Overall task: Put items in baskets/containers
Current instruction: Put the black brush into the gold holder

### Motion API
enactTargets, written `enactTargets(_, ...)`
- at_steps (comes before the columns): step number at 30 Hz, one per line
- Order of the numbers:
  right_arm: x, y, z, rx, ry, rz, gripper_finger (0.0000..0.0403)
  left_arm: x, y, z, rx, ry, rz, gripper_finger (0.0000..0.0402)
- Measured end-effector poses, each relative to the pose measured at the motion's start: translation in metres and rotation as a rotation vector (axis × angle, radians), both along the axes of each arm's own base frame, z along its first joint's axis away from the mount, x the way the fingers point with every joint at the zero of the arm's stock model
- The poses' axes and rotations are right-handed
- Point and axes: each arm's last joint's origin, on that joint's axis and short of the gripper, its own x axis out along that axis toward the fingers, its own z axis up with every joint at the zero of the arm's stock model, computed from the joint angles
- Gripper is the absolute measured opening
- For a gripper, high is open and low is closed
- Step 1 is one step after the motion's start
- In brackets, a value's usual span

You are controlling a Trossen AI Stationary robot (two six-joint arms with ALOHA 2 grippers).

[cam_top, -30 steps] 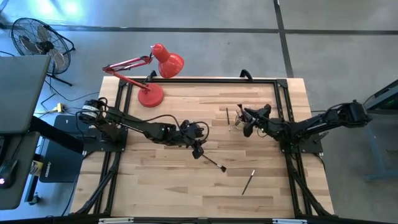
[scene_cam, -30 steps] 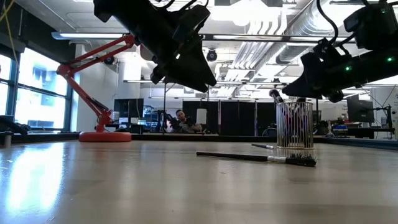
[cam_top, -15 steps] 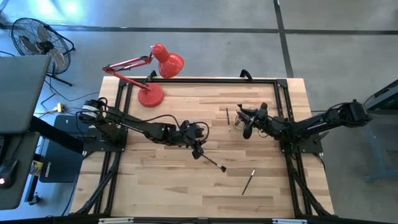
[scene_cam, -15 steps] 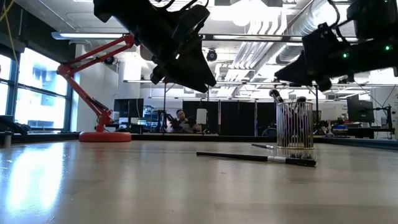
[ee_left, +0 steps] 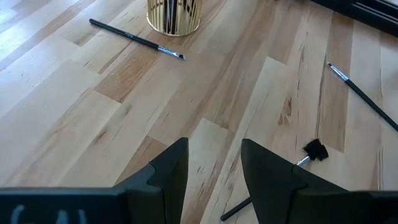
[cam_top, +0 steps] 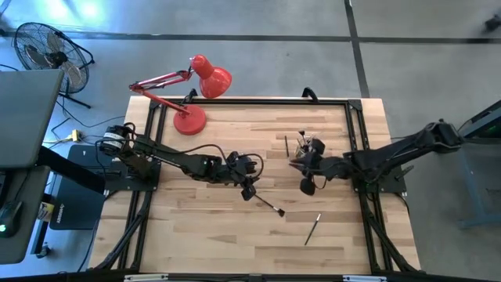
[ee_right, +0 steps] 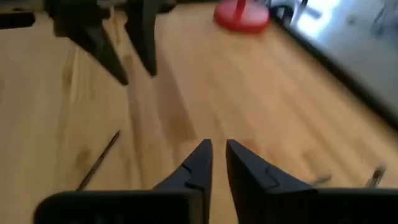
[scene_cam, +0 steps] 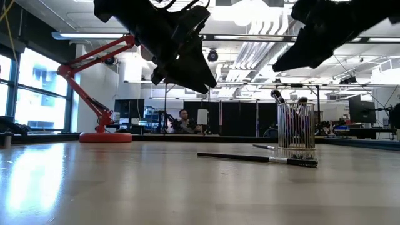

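**Brushes on the worktop, more in the wire cup**

The left hand [cam_top: 250, 190] hangs over the middle of the wooden worktop [cam_top: 211, 227]. Its fingers [ee_left: 168, 171] are apart and hold nothing. A brush with a dark fluffy tip [cam_top: 269, 205] lies just beside it.

The right hand [cam_top: 307, 186] hangs near the wire cup [cam_top: 298, 157]. Its fingers [ee_right: 199, 163] are close together with a thin gap, and nothing is between them.

The cup stands upright with several brushes [scene_cam: 294, 122] inside. One thin brush [cam_top: 286, 146] lies flat right next to the cup. Another brush [cam_top: 312, 229] lies well apart, near the front edge.

A red lamp [cam_top: 192, 94] stands at the far left corner.
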Motion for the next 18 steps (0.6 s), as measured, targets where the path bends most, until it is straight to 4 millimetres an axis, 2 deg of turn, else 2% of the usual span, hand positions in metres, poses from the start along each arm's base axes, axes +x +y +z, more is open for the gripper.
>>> enactTargets(4,-0.002,0.011,0.007,0.054,0.014,0.012,0.0005,0.000,0.000,0.000,0.000,-0.001,0.000,0.0147)
enactTargets(18,-0.010,0.035,0.003,0.194,-0.011,0.018,0.0003,0.000,-0.002,0.000,0.119,0.043,-0.177,0.0147)
